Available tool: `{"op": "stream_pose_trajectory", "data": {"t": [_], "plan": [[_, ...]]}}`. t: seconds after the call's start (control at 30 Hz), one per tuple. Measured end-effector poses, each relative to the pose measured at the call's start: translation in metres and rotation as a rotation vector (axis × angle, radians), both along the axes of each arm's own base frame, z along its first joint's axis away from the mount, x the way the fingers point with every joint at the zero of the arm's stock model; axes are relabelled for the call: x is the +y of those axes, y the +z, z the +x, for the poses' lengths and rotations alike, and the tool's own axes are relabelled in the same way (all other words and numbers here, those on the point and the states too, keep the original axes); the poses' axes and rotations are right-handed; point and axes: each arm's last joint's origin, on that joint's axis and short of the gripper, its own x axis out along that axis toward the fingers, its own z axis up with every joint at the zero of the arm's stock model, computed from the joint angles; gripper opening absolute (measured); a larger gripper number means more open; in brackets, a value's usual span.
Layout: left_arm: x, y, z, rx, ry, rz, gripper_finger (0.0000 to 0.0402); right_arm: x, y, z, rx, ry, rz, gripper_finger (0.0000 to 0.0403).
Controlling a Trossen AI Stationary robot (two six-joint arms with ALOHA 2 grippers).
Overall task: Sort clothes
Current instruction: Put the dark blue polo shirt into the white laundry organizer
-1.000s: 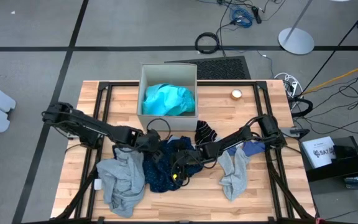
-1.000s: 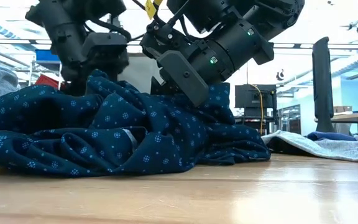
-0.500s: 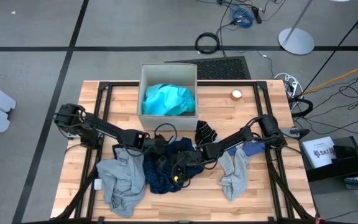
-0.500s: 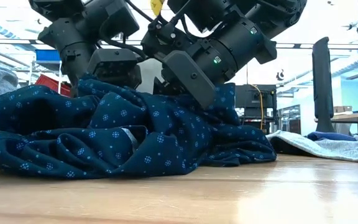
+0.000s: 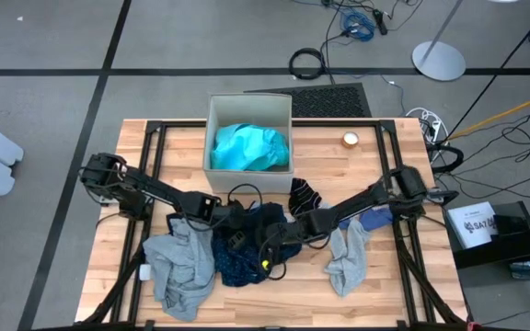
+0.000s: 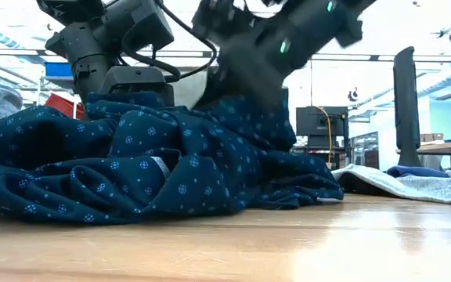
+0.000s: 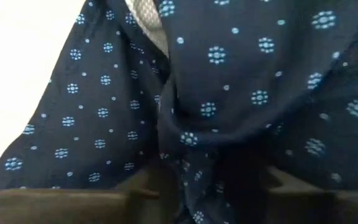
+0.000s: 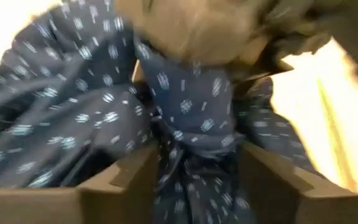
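Note:
The navy dotted garment (image 5: 243, 257) lies crumpled at the table's middle near edge, also seen in the low view (image 6: 171, 168). My left gripper (image 5: 235, 223) reaches in from the left and is closing on a raised fold of it. My right gripper (image 5: 277, 241) comes from the right and stands open, with a bunched fold (image 8: 194, 155) between its fingers. Grey garments lie on the left (image 5: 180, 268) and the right (image 5: 346, 256). A turquoise garment (image 5: 249, 147) fills the beige box (image 5: 211, 138). Striped socks (image 5: 302, 195) and a blue piece (image 5: 376, 219) lie on the table. My left gripper is closing on a bunched, raised fold of the navy garment (image 7: 197, 177) between its two fingers, with several layers gathered. The fingers slant down from the table's left. The remaining cloth lies slack on the table. My right gripper has cloth between its spread fingers; whether they touch it I cannot tell.
A small round object (image 5: 350, 140) sits on the far right of the table. Black frame rails run along the left and right sides. Bare wood shows along the near edge in front of the garments.
My left gripper has come down onto the navy garment's raised part. My right gripper has swung and tipped upward over the cloth, blurred in motion. The garment's lower folds have stayed where they were on the table.

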Motion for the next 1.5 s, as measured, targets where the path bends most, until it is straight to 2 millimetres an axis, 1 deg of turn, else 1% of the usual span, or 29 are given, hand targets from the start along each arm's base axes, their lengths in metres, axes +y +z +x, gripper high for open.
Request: {"op": "stream_pose_trajectory", "data": {"t": [0.1,0.17,0.3,0.43,0.5,0.6,0.67,0.8,0.97,1.27,1.5], "plan": [[0.000,0.000,-0.001,0.005,0.000,0.007,0.0048,0.002,0.028,-0.013,0.003,-0.003,0.018,0.0249],[0.001,-0.001,-0.001,0.008,-0.001,0.012,0.0020,0.003,0.048,-0.024,-0.007,-0.008,0.041,0.0262],[0.001,-0.001,-0.001,0.008,-0.010,0.017,0.0019,0.005,0.090,-0.053,-0.024,-0.025,0.103,0.0269],[0.001,0.000,0.000,-0.003,-0.056,0.024,0.0018,0.010,0.123,-0.084,-0.033,-0.030,0.166,0.0266],[0.000,0.006,0.002,-0.024,-0.071,0.025,0.0018,0.014,0.136,-0.099,-0.043,-0.022,0.197,0.0264],[-0.002,0.020,0.007,-0.076,-0.095,0.012,0.0018,0.020,0.151,-0.118,-0.055,0.000,0.234,0.0264],[-0.002,0.035,0.008,-0.119,-0.109,0.013,0.0018,0.024,0.158,-0.127,-0.073,0.014,0.250,0.0264],[-0.002,0.065,0.012,-0.243,-0.102,0.006,0.0018,0.035,0.167,-0.143,-0.111,0.009,0.222,0.0263],[-0.001,0.094,0.012,-0.355,-0.070,0.034,0.0018,0.043,0.167,-0.155,-0.125,-0.035,0.136,0.0263],[0.000,0.139,0.014,-0.514,-0.061,0.053,0.0018,0.043,0.165,-0.158,-0.114,-0.062,0.114,0.0263],[0.000,0.184,0.020,-0.660,-0.086,0.091,0.0018,0.041,0.163,-0.161,-0.084,-0.074,0.109,0.0263]]}}
